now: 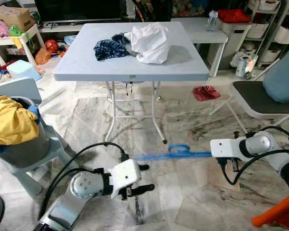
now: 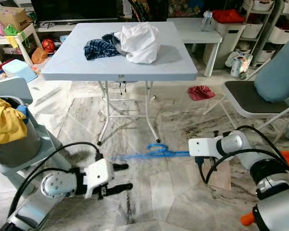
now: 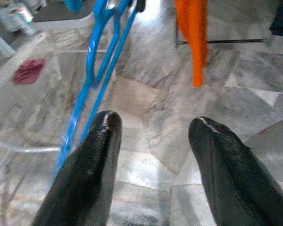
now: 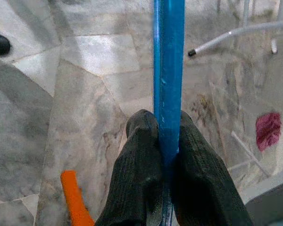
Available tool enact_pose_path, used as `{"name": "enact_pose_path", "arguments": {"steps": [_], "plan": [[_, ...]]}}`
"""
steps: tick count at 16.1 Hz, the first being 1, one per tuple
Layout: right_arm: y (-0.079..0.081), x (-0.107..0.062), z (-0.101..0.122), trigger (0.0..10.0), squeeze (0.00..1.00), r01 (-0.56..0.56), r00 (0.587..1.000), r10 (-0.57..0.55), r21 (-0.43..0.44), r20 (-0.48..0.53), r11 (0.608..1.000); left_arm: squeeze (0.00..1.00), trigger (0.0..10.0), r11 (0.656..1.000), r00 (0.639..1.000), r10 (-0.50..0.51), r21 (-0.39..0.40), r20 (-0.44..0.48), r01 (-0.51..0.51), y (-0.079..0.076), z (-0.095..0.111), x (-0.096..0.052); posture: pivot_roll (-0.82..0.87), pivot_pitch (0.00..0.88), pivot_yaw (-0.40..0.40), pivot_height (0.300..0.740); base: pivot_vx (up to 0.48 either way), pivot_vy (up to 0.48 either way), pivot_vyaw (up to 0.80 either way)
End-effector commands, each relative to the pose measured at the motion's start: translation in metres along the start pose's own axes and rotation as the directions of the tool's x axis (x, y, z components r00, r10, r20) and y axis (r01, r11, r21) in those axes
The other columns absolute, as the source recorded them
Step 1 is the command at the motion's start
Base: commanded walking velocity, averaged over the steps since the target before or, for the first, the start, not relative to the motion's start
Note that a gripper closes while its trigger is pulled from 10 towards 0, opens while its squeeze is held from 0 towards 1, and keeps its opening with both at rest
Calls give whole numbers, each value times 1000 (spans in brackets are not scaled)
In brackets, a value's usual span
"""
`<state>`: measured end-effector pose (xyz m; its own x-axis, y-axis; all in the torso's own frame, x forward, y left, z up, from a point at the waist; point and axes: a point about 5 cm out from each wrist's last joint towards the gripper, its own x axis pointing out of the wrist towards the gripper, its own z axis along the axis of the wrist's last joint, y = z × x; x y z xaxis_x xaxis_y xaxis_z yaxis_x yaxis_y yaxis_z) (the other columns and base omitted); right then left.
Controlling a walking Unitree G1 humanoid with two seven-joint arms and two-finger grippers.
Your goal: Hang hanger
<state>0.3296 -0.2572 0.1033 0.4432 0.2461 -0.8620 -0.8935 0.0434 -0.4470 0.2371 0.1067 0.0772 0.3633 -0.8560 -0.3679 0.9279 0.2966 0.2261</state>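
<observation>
One grey bin (image 1: 24,149) by the robot's left held yellow laundry (image 1: 9,122). Right hand (image 4: 166,141) was clenched on the blue hanger (image 1: 176,154), held level over the marble floor (image 1: 183,192), long axis pointing across toward the spread-fingered, empty left hand (image 1: 143,178).

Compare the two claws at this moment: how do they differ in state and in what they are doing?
The right claw is shut on the blue hanger, pinching its end, while the left claw is open and holds nothing. The right claw carries the hanger level above the marble floor; the left claw's fingers sit just beside the hanger's far end. Both are held low; the left points across toward the right, while the right points mostly down.
</observation>
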Motion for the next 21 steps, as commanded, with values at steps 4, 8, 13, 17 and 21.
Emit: {"name": "enact_pose_path", "arguments": {"steps": [4,8,13,17,21], "plan": [[1,14,2,0,0,165,952,-278,549,128,819,1000,10000,890,900,437,-154,11,-430,16,-9,-14,-108,0,-29,740,0,0,0],[32,37,12,0,0,105,894,-440,912,88,396,1000,10000,655,689,724,-291,-20,-697,38,-9,-26,-113,0,-22,740,0,0,0],[48,30,17,0,0,241,794,-586,969,-162,59,1000,10000,552,604,795,-349,-54,-758,45,-10,-32,-124,0,-7,740,0,0,0],[47,12,30,10000,0,318,717,-648,948,-258,-25,1000,10000,453,494,869,-362,-23,-815,62,4,-41,-130,0,-6,740,0,0,0],[53,7,31,10000,0,355,680,-649,928,-341,-116,0,10000,474,523,852,-429,4,-769,63,10,-36,-135,0,-4,740,0,0,0]]}}
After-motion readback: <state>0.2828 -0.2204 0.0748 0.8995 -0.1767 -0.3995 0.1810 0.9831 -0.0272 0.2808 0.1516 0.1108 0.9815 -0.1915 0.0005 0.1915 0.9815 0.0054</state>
